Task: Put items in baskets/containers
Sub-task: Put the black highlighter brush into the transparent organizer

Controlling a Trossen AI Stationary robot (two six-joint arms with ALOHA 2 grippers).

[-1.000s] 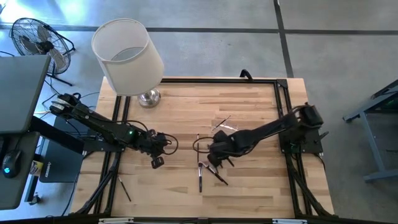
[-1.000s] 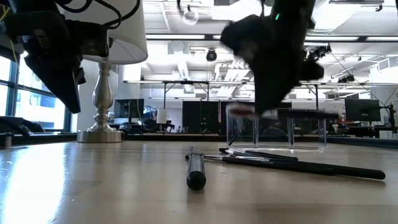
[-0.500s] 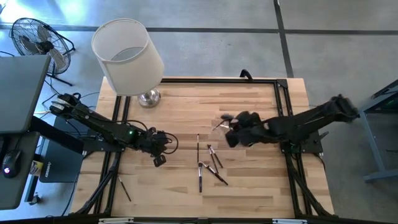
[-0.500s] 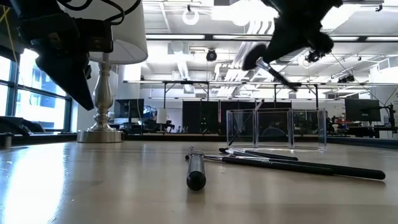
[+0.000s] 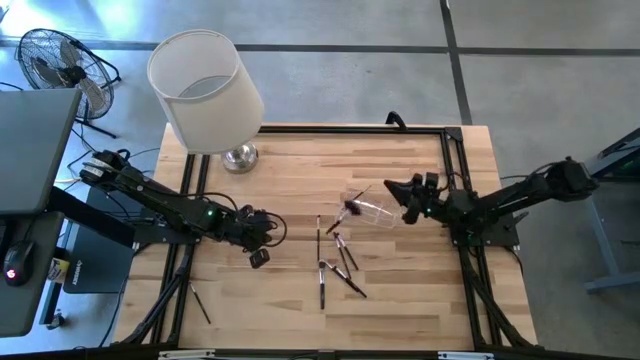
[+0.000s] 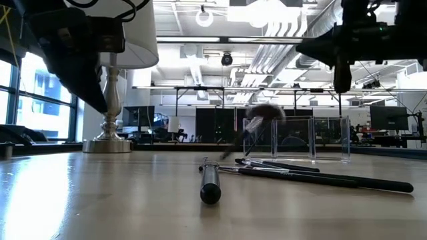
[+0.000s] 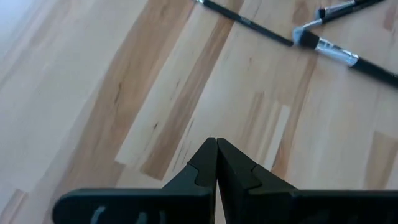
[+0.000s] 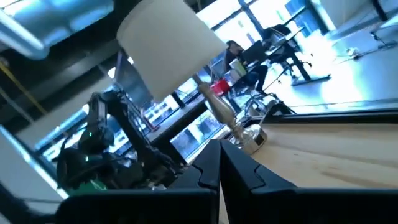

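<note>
Several slim dark makeup brushes lie flat in the middle of the table, and they also show in the low view. A clear plastic box stands behind them, toward the right. A brush with a fluffy pinkish head slants head-up at the box's left end; it is blurred in the low view, and I cannot tell what it rests on. My right gripper is shut and empty, up in the air right of the box. My left gripper is shut and empty above the wood, left of the brushes.
A lamp with a big white shade and a metal foot stands at the far left corner. One more thin dark brush lies near the near left edge. Black frame rails run along the table's sides.
My right gripper has risen from the brushes in the middle of the table and gone toward the right edge, carrying the fluffy brush up over the box. The brush is now out of the gripper and slants, blurred, at the box's left end.
</note>
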